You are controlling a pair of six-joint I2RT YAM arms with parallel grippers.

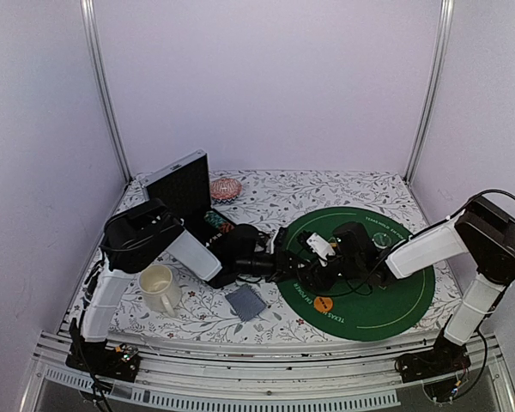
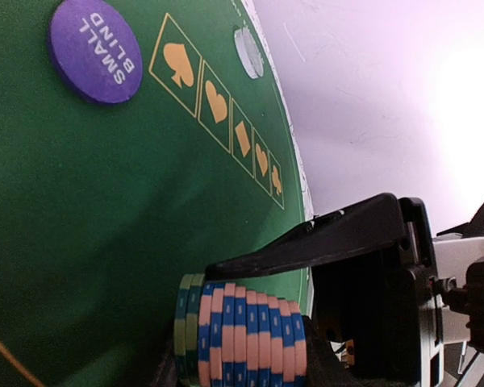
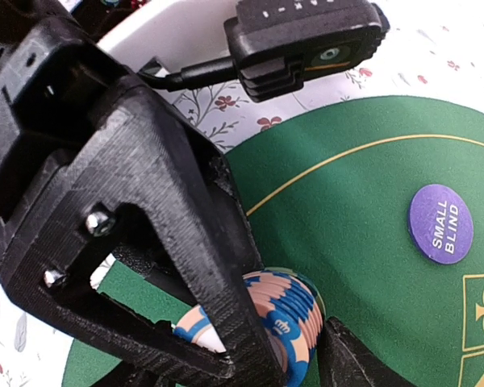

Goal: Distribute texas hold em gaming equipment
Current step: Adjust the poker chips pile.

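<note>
Where the flowered table [image 1: 266,193] starts on the left, a cream mug [image 1: 159,287] stands near the left arm's base. Just right of it, a grey-blue piece of fabric lies flat on the cloth, off the green mat [image 1: 395,300]. Behind them a black case [image 1: 180,182] stands at the back, with a pink striped ball [image 1: 226,188] just beside it on the right.

The left gripper [image 1: 293,263] reaches across to the left part of the mat. Its fingers are pressed onto a stack of chips [image 2: 246,334], held edge-on over the felt. Most chips are striped blue and peach, and a couple at one end are green; whether the stack touches the mat cannot be told.

The right gripper [image 1: 324,255] comes in from the right and meets the left one at the chips. One black finger lies close along the stack, but I cannot tell whether this hand is spread beside the chips or pinching them, since the other gripper's body covers most of it.

An orange disc [image 1: 324,304] lies on the mat just in front of the two grippers. A purple disc [image 2: 94,50] marked SMALL BLIND lies flat on the felt, apart from the stack and near a row of yellow suit marks [image 2: 218,101]. A clear disc [image 2: 248,52] lies beyond that row, close to the mat's edge.
</note>
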